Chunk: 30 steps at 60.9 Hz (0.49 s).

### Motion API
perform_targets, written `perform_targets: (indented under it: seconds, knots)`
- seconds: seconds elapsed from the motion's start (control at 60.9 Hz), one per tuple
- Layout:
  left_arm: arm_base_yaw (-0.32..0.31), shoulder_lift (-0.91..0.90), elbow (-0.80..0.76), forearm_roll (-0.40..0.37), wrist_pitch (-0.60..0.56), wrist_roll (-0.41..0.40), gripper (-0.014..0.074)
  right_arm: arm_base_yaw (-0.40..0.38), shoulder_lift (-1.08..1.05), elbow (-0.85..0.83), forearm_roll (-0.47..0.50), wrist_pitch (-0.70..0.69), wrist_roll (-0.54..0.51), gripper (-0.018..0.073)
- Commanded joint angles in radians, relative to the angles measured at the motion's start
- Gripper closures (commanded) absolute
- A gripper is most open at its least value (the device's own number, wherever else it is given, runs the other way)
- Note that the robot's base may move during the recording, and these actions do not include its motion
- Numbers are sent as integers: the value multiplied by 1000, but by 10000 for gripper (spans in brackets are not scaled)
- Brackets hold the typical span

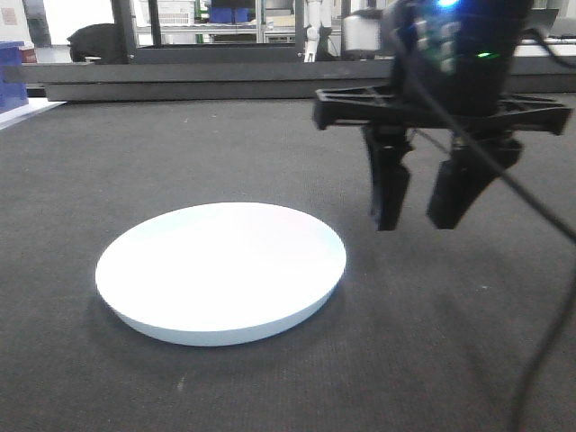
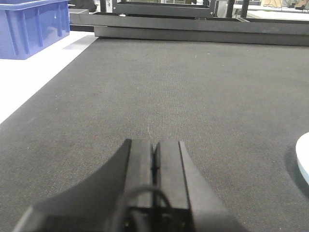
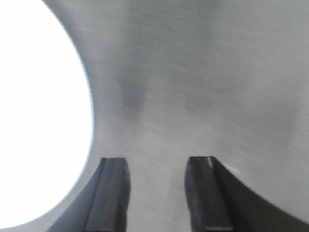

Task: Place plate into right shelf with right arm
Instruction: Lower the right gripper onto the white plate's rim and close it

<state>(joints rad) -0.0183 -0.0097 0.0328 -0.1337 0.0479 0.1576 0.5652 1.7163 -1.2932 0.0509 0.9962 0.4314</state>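
Right gripper (image 1: 417, 219): black, two-fingered, pointing down. The jaws stand apart with a clear gap and hold nothing. It hangs above the surface, not touching it.
Plate from right gripper: the round white flat plate (image 1: 220, 270) lies to the gripper's left, its near rim just beside the left finger but apart from it. In the right wrist view the plate fills the left side, and both fingers sit over bare surface.
Plate axis: round, so it has no long axis. It lies flat with a low rim close to the surface, so I judge the grasp has to take the rim edge-on.
Nearer arm: the right one. The left gripper (image 2: 155, 145) has its fingers pressed together, is empty, and sits well apart; only a sliver of plate shows at the right edge of its view.
Surface (image 1: 432, 342): dark grey woven mat.
Beyond: low dark metal frame (image 1: 180, 85) along the far edge. Whether it is the shelf, I cannot tell.
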Motion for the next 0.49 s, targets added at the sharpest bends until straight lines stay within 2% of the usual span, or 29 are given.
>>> perform_targets:
  seconds: [0.0,0.164,0.476]
  knots:
    - [-2,-10,10,-8,-90,-7,724,25,-4,-75,-12,13,2,172]
    - [-2,-10,10,-8,-90,-7,724,56,61,-132,-12,41,3,99]
    - [-2,-10,10,-8,-90,-7,724,60,128,-165,-13,37,65,118]
